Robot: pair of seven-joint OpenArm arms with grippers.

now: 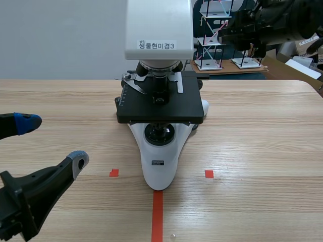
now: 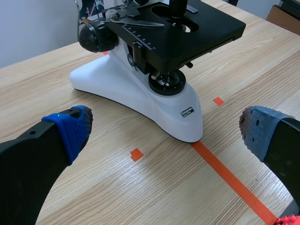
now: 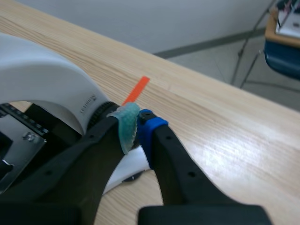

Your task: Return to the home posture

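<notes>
Scene view: your left claw [image 1: 53,141] sits low, fingers apart, short of the microscope [image 1: 159,151] standing mid-worktop [image 1: 252,151]; left wrist view: it holds nothing; right wrist view: your right claw [image 3: 137,129], pads together on nothing, hangs beside the white body, so homing seems unfinished and calls for a clean withdrawal.

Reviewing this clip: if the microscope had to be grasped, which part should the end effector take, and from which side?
Probably the white base at its narrow front toe, coming low from the robot's side and straddling it. The base tapers there and lies uncovered, whereas the black stage overhangs its wider rear and would block a grip from above.
</notes>
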